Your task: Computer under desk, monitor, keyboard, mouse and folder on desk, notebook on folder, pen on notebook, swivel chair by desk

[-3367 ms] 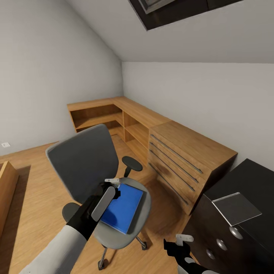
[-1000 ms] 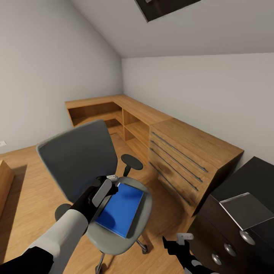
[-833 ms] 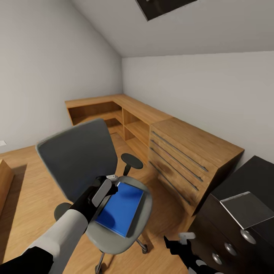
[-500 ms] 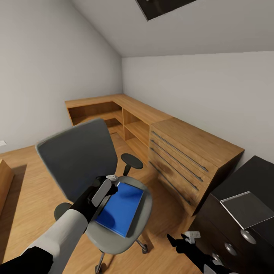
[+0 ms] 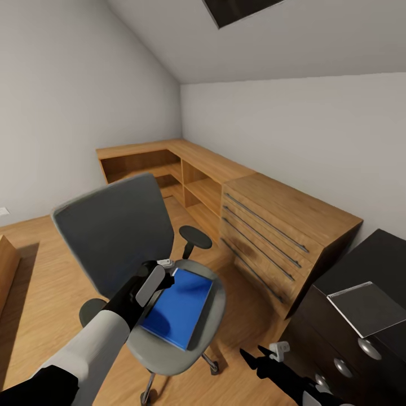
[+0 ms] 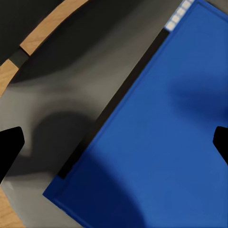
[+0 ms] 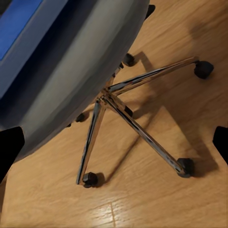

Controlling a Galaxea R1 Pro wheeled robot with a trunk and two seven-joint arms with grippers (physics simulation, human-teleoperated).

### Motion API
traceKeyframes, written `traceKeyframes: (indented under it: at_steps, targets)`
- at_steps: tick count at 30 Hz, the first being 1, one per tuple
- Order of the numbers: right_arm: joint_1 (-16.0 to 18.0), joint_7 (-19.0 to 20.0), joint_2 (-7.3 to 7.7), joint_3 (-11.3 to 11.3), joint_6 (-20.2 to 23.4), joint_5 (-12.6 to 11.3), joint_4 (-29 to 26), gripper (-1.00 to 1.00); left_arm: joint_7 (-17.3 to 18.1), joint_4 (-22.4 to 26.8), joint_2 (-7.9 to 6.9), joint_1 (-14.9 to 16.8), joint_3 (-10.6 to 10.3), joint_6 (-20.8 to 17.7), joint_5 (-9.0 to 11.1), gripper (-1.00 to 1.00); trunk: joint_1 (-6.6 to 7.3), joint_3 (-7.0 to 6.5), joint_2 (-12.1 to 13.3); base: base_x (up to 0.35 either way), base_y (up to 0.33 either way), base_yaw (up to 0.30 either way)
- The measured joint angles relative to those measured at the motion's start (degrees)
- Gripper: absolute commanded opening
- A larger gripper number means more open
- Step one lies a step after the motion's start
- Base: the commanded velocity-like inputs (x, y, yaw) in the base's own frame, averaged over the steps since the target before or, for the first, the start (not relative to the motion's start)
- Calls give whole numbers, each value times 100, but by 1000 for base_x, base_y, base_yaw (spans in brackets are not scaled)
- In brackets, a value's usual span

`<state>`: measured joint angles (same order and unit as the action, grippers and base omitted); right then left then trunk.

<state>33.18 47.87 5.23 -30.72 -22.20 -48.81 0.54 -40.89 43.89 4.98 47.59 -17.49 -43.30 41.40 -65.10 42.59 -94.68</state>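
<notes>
the folder (image 5: pixel 179 307) lies flat on my chair (image 5: pixel 169 338) seat, bright blue, a dark strip along one long edge, grey seat bare around it. my left claw (image 5: pixel 164 269) hovers over its far-left edge, spread wide, holding nothing. my right claw (image 5: pixel 260 355) hangs low by the tabletop's (image 5: pixel 361 265) drawers, spread, empty, open floor (image 7: pixel 156 190) beneath.

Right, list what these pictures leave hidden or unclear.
- Desk: cut off by the head view's right edge, so whatever else sits on top is unseen.
- Folder: its far-left edge is partly covered by the left gripper in the head view.
- Right gripper: low in the head view, fingers too small to judge.
- Swivel chair: base mostly hidden under the seat in the head view.
</notes>
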Motion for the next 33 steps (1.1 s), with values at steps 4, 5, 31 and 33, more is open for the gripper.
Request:
traceKeyframes:
  at_steps: [4,5,31,33]
  targets:
    - [0,28,-8,15,-6,-17,-8,100,4,0,-1,0,0,0,1,100,0,0,0,0,0,0]
    - [1,25,-11,27,-2,-24,-16,100,6,0,-2,0,0,0,1,100,0,0,0,0,0,0]
    - [-22,-2348,551,77,1737,-1024,-2693,100,-3,0,1,0,-8,0,-16,100,0,0,0,0,0,0]
    - [-94,-2543,546,69,1718,-1014,-2823,100,-2,0,3,0,-8,0,-17,100,0,0,0,0,0,0]
